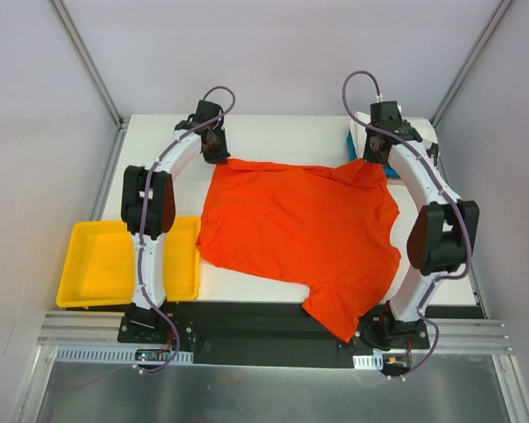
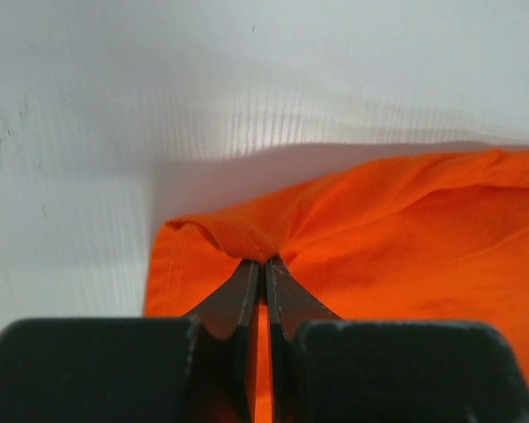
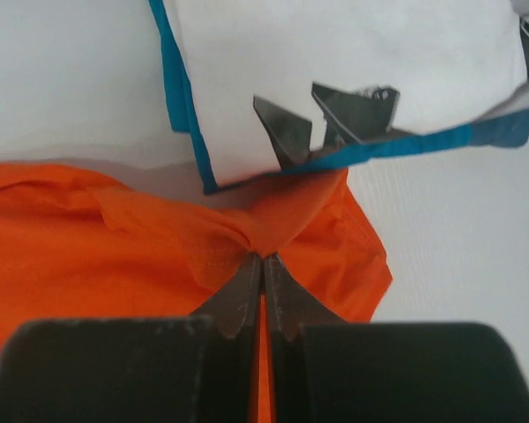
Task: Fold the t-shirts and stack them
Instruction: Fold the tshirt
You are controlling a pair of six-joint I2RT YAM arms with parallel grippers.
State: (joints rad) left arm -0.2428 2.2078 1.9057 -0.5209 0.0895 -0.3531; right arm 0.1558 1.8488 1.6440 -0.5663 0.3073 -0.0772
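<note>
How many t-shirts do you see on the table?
3. The orange shirt lies spread across the middle, pinched at its far corners by both grippers. The white shirt lies folded on the teal shirt at the far right corner. More may be hidden underneath.

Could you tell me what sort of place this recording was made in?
Probably a lab test cell, not a home: a white table enclosed by plain white panels on aluminium framing, two arms bolted at its near edge, and a yellow tray beside an orange t-shirt.
</note>
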